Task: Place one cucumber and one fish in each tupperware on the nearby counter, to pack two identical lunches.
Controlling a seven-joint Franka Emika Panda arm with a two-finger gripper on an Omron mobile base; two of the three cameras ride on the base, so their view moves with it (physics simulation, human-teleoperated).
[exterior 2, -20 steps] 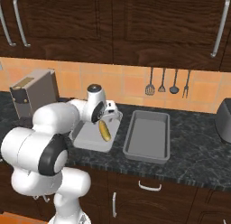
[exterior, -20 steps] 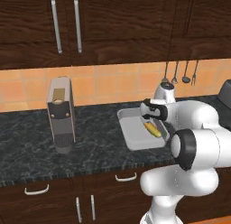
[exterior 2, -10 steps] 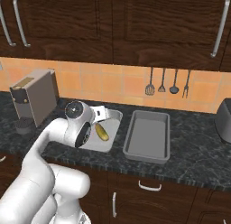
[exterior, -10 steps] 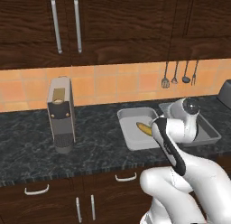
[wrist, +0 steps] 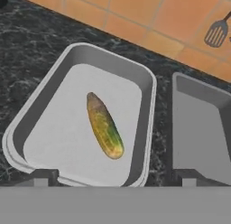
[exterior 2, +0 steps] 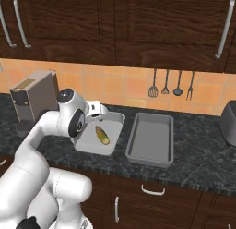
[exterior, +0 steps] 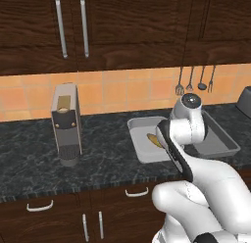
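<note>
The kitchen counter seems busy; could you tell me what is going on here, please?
The robot is packing two lunches. One cucumber already lies in the left tupperware; the right tupperware looks bare. No fish is packed yet. The hand hangs over the left tray holding nothing I can see, though whether the jaws are open or shut is hard to tell.

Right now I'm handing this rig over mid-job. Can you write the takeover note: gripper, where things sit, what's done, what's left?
Gripper: the fingertips peek in at the bottom of the hand view with a wide gap and nothing between them, so it looks open and empty, above the near rim of the left tray.
Cucumber: lies flat in the middle of the left tray.
Right tray: beside it on the counter, with nothing in it.
Done: one cucumber packed.
Left: a fish for the left tray, then a cucumber and a fish for the right tray. They still have to be found.
</note>
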